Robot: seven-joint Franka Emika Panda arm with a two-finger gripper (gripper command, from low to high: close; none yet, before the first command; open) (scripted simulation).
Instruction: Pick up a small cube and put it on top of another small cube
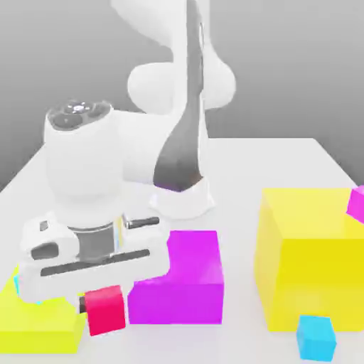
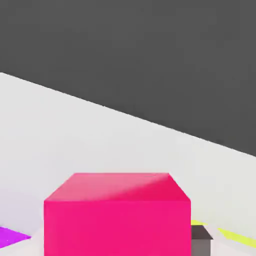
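Note:
The small crimson-red cube (image 1: 106,311) sits between the fingers of my gripper (image 1: 102,300) at the exterior view's lower left, in front of a big magenta block. The white hand hangs right above it, and one dark fingertip (image 1: 81,303) shows against the cube's side. In the hand view the red cube (image 2: 117,217) looms close, with a dark finger pad (image 2: 201,239) pressed against its flank. The gripper is shut on the cube. I cannot tell whether the cube rests on the table or hangs just above it.
A big magenta block (image 1: 181,281) stands beside the cube. A low yellow block (image 1: 39,323) lies at the exterior view's left and a tall yellow block (image 1: 313,256) at its right. A small cyan cube (image 1: 316,336) and a small magenta cube (image 1: 357,202) are near the tall block.

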